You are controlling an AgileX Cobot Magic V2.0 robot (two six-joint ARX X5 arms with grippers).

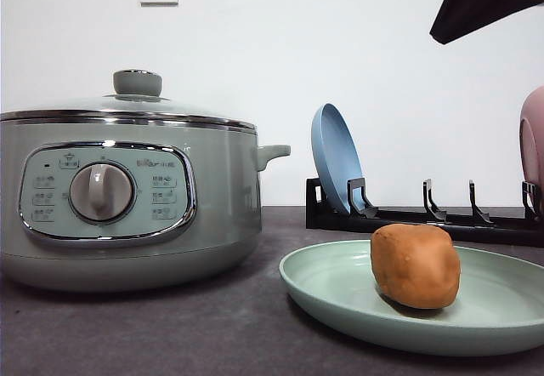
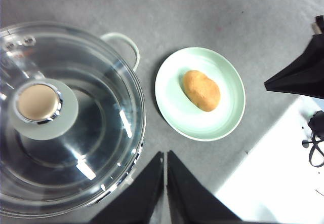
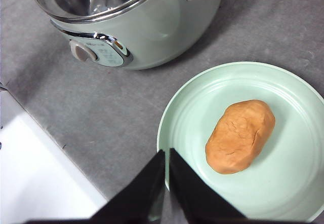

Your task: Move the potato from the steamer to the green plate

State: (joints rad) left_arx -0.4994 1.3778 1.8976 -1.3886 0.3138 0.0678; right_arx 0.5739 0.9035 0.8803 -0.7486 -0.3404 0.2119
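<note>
The orange-brown potato [image 1: 415, 265] [image 2: 201, 90] [image 3: 240, 136] lies on the green plate [image 1: 331, 295] [image 2: 172, 97] [image 3: 185, 120], right of the steamer [image 1: 127, 206] [image 2: 71, 117] [image 3: 152, 31]. The steamer's glass lid with its knob [image 2: 36, 102] is on the pot. In the left wrist view, my left gripper [image 2: 165, 155] hangs high over the table between steamer and plate, shut with nothing in it. My right gripper [image 3: 166, 153] is raised above the plate's near edge, also shut and empty. Its dark body shows at the top right of the front view [image 1: 484, 2].
A black dish rack [image 1: 425, 219] stands behind the plate, holding an upright blue plate [image 1: 336, 168] and, at the far right, a pink plate [image 1: 533, 138]. The dark grey mat ends at a white surface [image 3: 35, 173] by the front edge.
</note>
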